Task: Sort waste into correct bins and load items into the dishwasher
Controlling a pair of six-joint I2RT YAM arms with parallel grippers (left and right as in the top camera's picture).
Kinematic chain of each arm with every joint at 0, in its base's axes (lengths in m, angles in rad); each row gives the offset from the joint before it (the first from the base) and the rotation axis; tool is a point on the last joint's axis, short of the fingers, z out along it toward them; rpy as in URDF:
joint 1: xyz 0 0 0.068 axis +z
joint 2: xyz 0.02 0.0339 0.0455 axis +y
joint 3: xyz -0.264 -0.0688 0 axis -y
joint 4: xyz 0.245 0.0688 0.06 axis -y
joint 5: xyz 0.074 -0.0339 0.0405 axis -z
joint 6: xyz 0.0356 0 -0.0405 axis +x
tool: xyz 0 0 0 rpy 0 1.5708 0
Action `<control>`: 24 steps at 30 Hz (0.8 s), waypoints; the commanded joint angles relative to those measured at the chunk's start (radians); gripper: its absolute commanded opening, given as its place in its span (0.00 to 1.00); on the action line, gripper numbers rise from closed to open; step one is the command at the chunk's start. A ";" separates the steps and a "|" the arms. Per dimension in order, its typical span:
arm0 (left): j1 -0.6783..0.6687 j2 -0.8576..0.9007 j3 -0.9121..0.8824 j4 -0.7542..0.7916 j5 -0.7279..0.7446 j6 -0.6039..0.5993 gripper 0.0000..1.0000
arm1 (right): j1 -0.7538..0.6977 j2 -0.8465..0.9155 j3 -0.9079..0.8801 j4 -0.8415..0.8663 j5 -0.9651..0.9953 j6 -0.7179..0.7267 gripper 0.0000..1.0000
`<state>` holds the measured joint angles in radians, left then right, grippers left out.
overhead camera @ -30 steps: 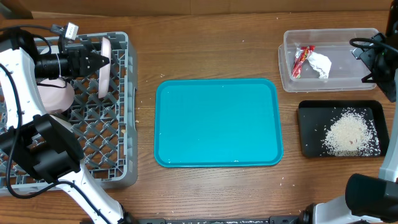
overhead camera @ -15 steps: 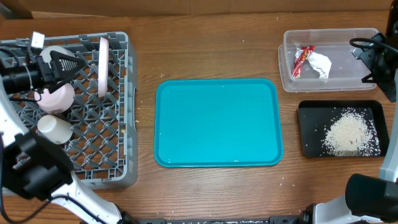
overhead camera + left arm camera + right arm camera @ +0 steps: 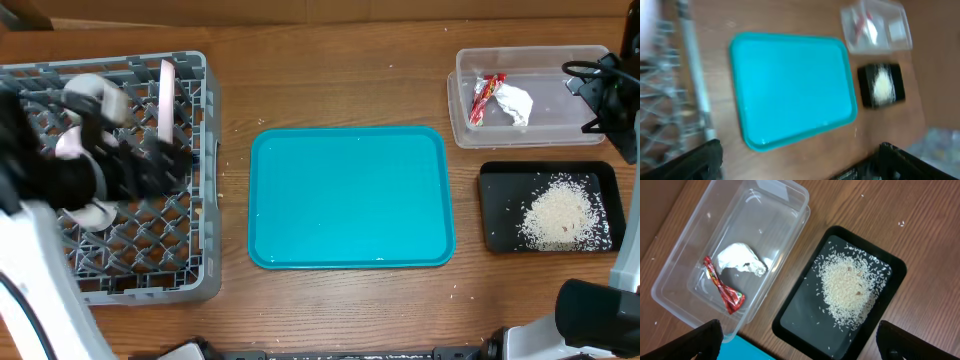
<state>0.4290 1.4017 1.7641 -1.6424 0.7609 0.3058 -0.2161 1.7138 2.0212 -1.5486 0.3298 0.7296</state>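
The left fingers (image 3: 695, 162), now spread and empty, pull away from the plate (image 3: 165, 95) standing in the rack (image 3: 208, 250) at the bench's (image 3: 340, 300) left edge; right fingers (image 3: 700, 342) spread too, loading looks finished.

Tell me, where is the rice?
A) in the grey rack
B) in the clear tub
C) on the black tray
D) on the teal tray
C: the rice lies heaped on the black tray, while the clear tub beside it holds only the wrapper and the napkin.
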 commanded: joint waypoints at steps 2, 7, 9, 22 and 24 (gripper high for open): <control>-0.128 -0.286 -0.330 0.137 0.062 -0.074 1.00 | -0.002 -0.006 0.001 0.002 0.013 0.000 1.00; -0.161 -0.554 -0.571 0.258 0.057 -0.211 1.00 | -0.002 -0.006 0.001 0.002 0.013 0.000 1.00; -0.161 -0.624 -0.624 0.258 0.048 -0.215 1.00 | -0.002 -0.006 0.001 0.002 0.013 0.000 1.00; -0.161 -0.732 -0.673 0.192 -0.089 -0.280 1.00 | -0.002 -0.006 0.001 0.002 0.013 0.000 1.00; -0.161 -0.732 -0.678 0.194 -0.127 -0.279 1.00 | -0.002 -0.006 0.001 0.002 0.013 0.000 1.00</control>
<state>0.2745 0.6743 1.0985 -1.4513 0.6975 0.0681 -0.2161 1.7138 2.0205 -1.5486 0.3294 0.7292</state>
